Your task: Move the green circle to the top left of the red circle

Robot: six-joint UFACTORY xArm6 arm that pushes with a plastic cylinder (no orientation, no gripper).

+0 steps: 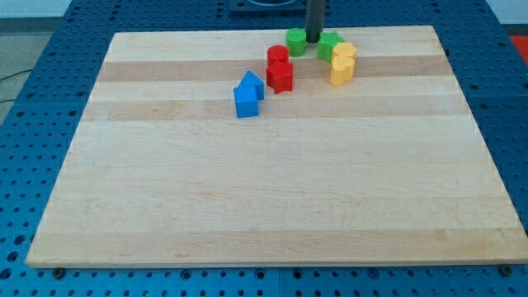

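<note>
Near the view's top, my tip (314,40) sits between green circle (295,41) and another green block (329,45); no jaws on this rod. Green circle lies up-right of red circle (278,57); leftward push remains.

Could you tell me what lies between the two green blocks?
In the camera view, my tip stands between the green circle and the other green block.

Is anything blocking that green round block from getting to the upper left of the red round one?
Nothing visible does. My tip sits just right of the green circle, with no block between them. The board up and left of the red circle is bare.
</note>
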